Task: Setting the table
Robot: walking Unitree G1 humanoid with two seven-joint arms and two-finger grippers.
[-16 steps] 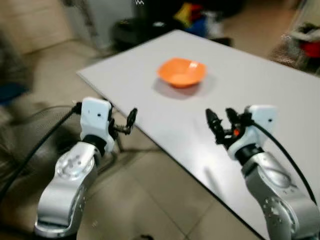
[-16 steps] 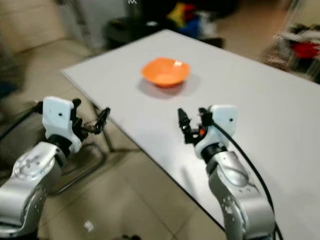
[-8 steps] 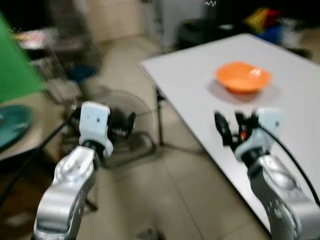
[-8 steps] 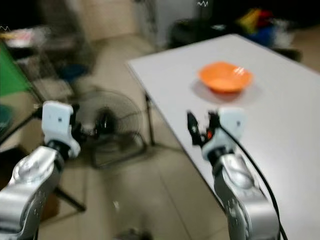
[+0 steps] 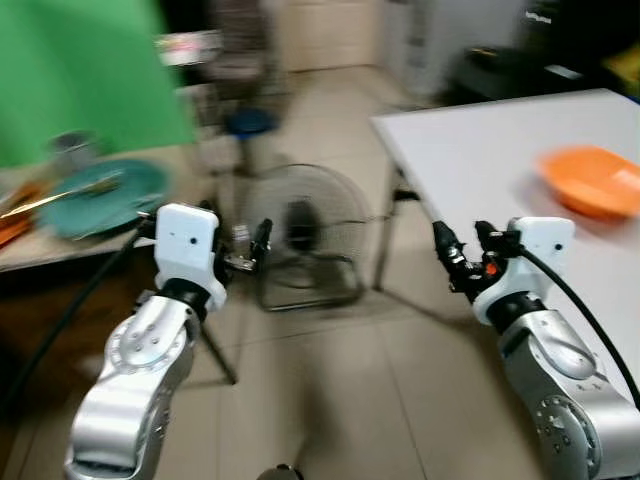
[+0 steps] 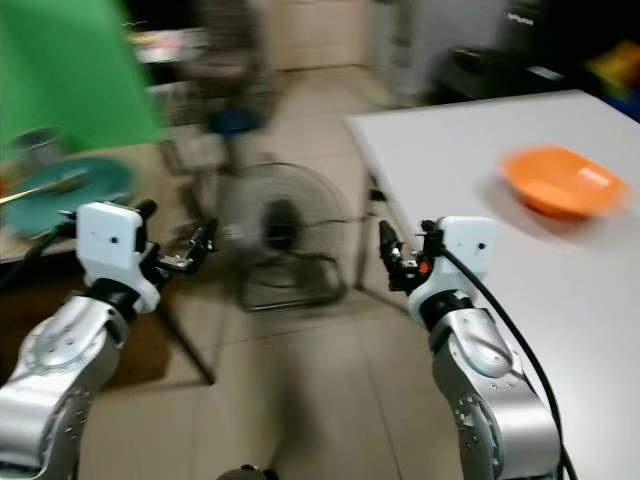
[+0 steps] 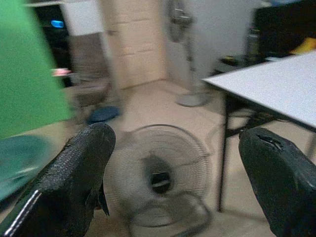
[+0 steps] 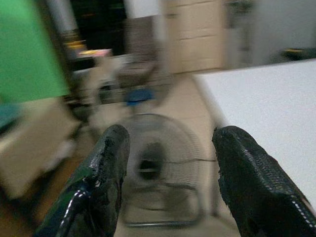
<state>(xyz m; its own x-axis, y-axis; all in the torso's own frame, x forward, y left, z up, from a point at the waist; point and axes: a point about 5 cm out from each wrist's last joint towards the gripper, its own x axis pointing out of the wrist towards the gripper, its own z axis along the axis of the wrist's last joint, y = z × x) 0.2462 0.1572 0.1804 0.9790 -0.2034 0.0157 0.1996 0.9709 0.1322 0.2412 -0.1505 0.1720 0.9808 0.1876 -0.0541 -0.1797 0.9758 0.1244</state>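
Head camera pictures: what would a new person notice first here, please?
Probably the orange bowl on the white table at the right, and the bright green sheet at the upper left. Between them a floor fan stands on the tiles, with the left tool and right tool raised, both open and empty.

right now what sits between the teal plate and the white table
A floor fan stands on the tiled floor between the teal plate and the white table, seen in the left eye view.
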